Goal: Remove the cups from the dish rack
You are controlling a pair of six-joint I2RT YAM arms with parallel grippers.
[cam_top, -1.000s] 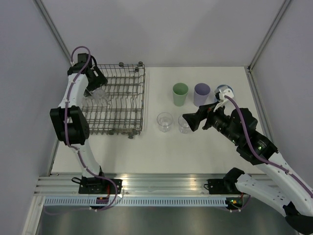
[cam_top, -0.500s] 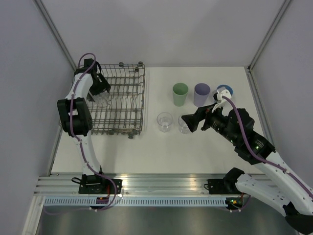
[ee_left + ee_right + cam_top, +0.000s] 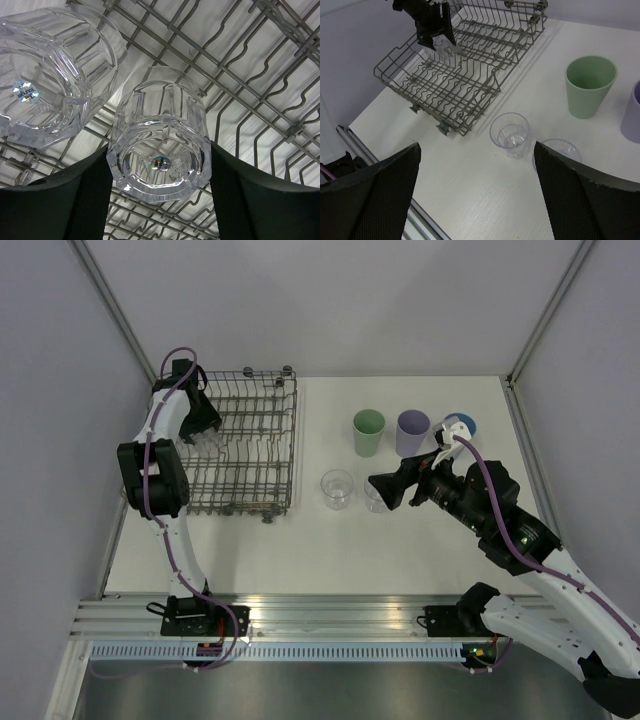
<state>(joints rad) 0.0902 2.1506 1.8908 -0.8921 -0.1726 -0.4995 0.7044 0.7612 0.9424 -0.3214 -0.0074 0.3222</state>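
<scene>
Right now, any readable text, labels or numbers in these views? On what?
On the gripped clear cup in the left hand, base sticker: print too small to read.
On the neighbouring clear cup, foil sticker: a word shows, too blurred to read.
On the dish rack and the green cup: no text seen.

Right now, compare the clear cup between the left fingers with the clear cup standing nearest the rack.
The rack cup sits in the dish rack, base toward the wrist camera; the table cup stands mouth-up on the table. The left gripper grips the rack cup; nothing touches the table cup. Both are clear tumblers.
</scene>
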